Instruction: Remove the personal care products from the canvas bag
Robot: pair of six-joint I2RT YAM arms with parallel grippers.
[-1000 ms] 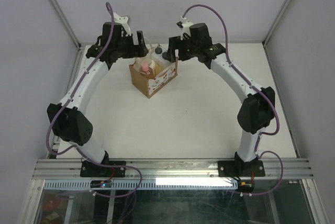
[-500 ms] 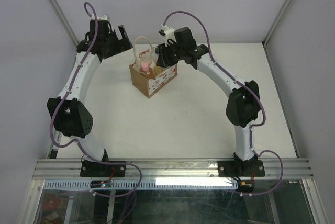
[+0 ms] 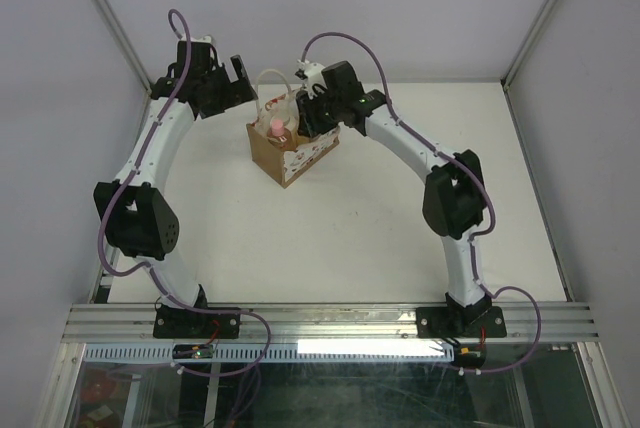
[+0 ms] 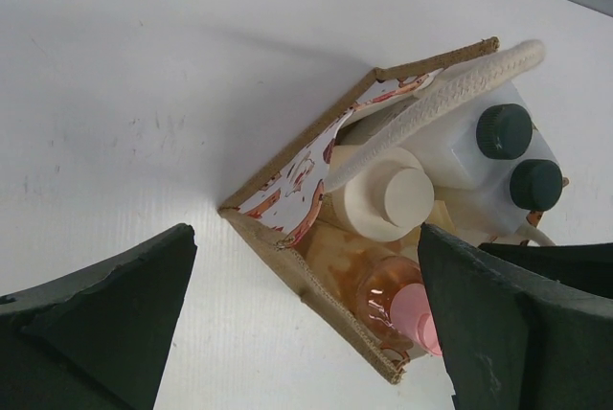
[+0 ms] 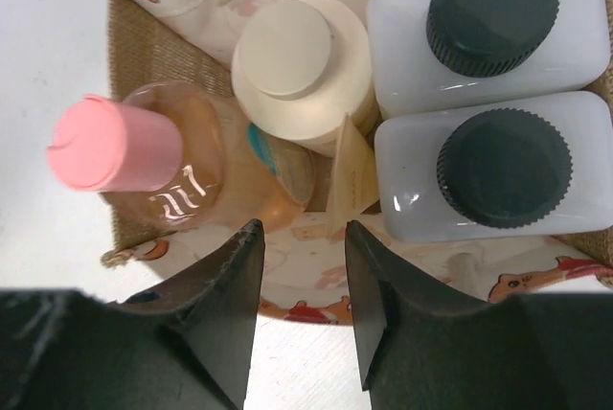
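Observation:
The canvas bag (image 3: 270, 155) stands at the back middle of the table, its white printed side (image 3: 312, 153) facing right. In the right wrist view it holds an orange-pink bottle with a pink cap (image 5: 117, 143), a cream bottle (image 5: 292, 56), two white bottles with dark caps (image 5: 493, 10) (image 5: 503, 167) and a tan flat tube (image 5: 351, 176). My right gripper (image 5: 302, 228) hangs just above the bag's printed edge, jaws partly open and empty. My left gripper (image 4: 306, 233) is wide open and empty, up and back-left of the bag (image 4: 287, 257).
A pale rope handle (image 4: 431, 108) arches over the bottles. The enclosure's back wall and left frame post (image 3: 110, 18) stand close behind my left gripper (image 3: 243, 76). White tabletop (image 3: 350, 238) spreads in front of the bag.
My left gripper has pulled back and left, away from the bag. My right gripper has moved left until it is over the bag's opening.

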